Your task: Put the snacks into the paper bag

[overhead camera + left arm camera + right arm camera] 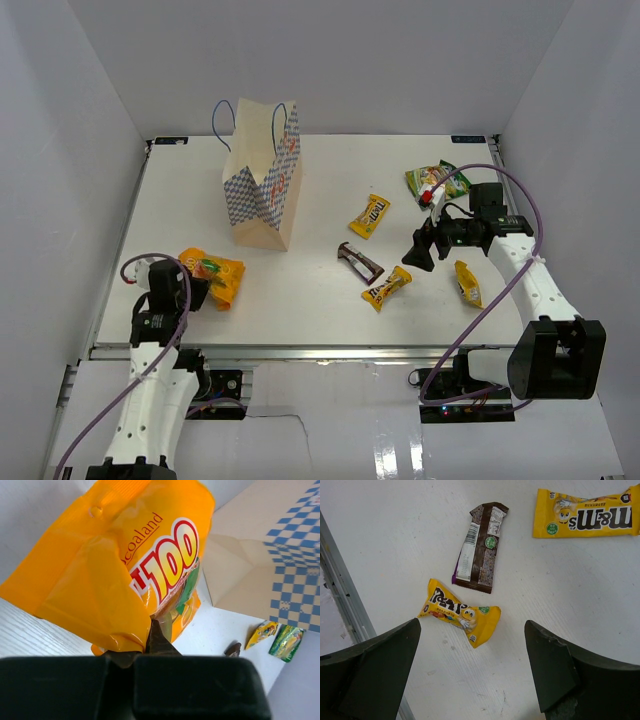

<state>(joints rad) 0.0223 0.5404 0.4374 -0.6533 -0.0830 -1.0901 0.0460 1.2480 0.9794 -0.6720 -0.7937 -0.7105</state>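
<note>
From above, the tall tan paper bag with blue-white checks and thin blue cord handles (262, 180) stands upright at the far left of the white table (320, 310). Its mouth is creased narrow. The left gripper (192, 290) sits at the near left, right against the shiny orange-yellow pouch (218, 277). The bag looks light, so a wide pouch hitting its rim could tip it over. The right gripper (423, 248) hovers among the small packets. A green-yellow pouch (438, 181) lies further back, and one yellow candy pack (467, 283) lies near the right arm.

In the left wrist view, the fingers are pressed together on the pouch's lower edge alone. With so thin a bite, the slick film may slide out or swing during the carry.

In the right wrist view, the fingers are spread wide on either side of a crumpled yellow candy pack (460, 616), not touching it. The dark brown bar (481, 547) lies just beyond it, and another yellow candy pack (585, 515) sits further off. Because the crumpled pack lies flat and glossy, closing fingers might skid it away or drag the bar along.
</note>
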